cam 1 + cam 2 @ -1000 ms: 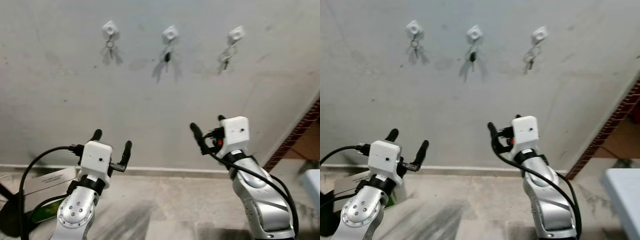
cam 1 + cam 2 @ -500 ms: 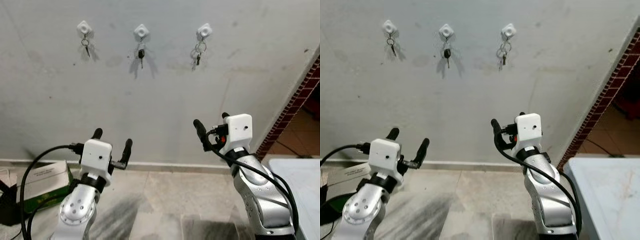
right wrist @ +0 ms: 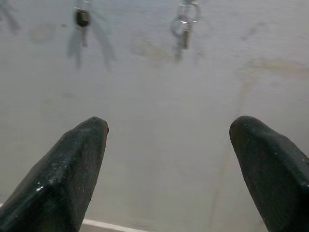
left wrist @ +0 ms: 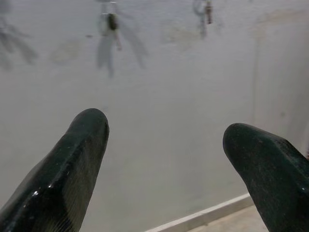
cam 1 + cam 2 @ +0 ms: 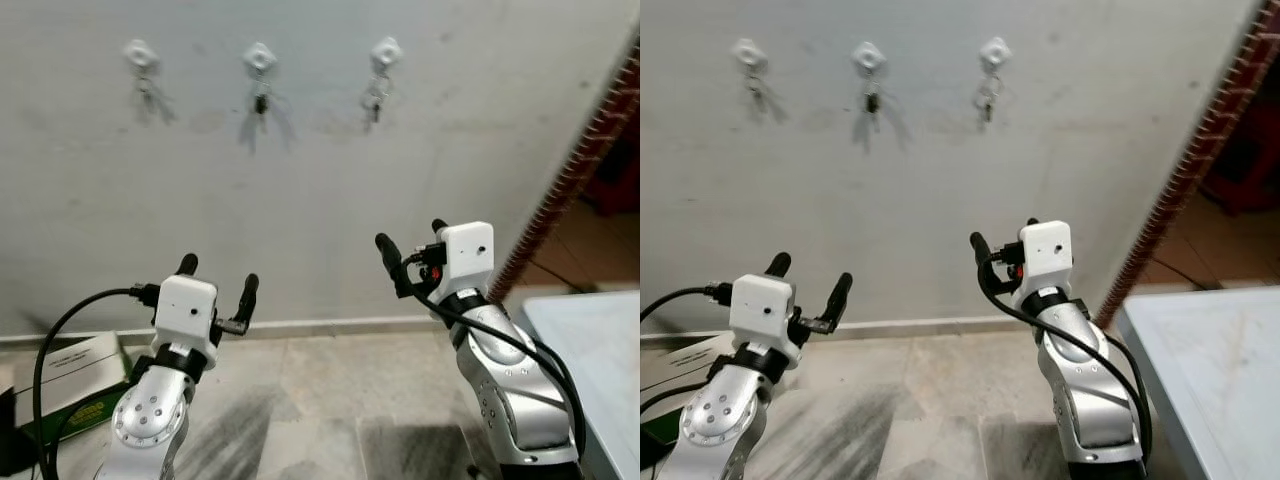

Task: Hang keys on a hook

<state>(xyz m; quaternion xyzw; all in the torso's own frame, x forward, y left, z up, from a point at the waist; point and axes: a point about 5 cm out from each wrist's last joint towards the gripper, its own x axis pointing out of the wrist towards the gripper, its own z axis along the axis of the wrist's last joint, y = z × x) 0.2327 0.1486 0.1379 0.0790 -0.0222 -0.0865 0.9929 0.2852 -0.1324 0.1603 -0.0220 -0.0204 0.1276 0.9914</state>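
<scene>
From my left eye, three hooks sit high on the wall (image 5: 320, 180), each already carrying keys: the left hook (image 5: 140, 52), the middle hook (image 5: 260, 57) and the right hook (image 5: 385, 50). The whole row has slid leftward since half a second ago, so my head has turned. My left gripper (image 5: 216, 281) and right gripper (image 5: 410, 248) hang well below the hooks, fingers wide and empty. In the left wrist view, the black-headed key (image 4: 112, 21) shows above my spread fingers (image 4: 77, 159). In the right wrist view, the ringed keys (image 3: 186, 17) hang beyond both fingertips (image 3: 79, 154).
</scene>
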